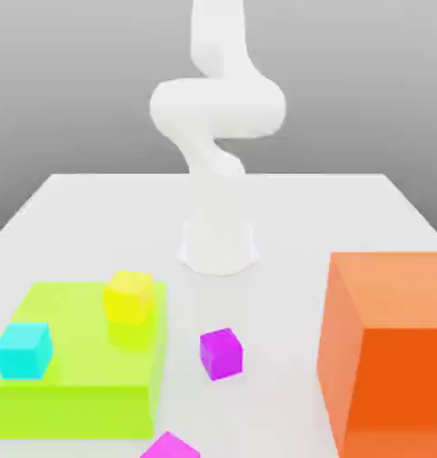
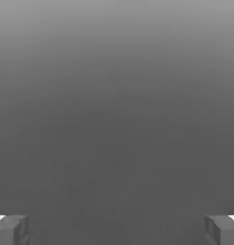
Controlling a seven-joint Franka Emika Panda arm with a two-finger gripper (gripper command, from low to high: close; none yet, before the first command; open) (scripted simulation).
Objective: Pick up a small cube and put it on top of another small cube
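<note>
While the white arm (image 1: 217,134) rises from its base at the far middle of the desk (image 1: 284,215) and bends up out of the exterior view, the small cube (image 1: 222,353) sits on the bare desk surface at the near middle. It is glossy magenta-purple and lies between a flat lime-green block (image 1: 79,376) on the exterior view's left and a big orange block (image 1: 387,353) on the exterior view's right, apart from both. On the green block stand a yellow cube (image 1: 129,296) near its far right corner and a cyan cube (image 1: 24,349) toward its left side, well apart from each other. A lighter, pinker magenta cube (image 1: 171,445) lies at the near edge of the exterior view, just nearer than the small cube and slightly to its left, cut off by the frame. In the hand view the gripper (image 2: 117,229) has its jaws spread wide, the two grey fingertips (image 2: 11,229) standing at opposite sides with nothing between them, against a plain grey background.
</note>
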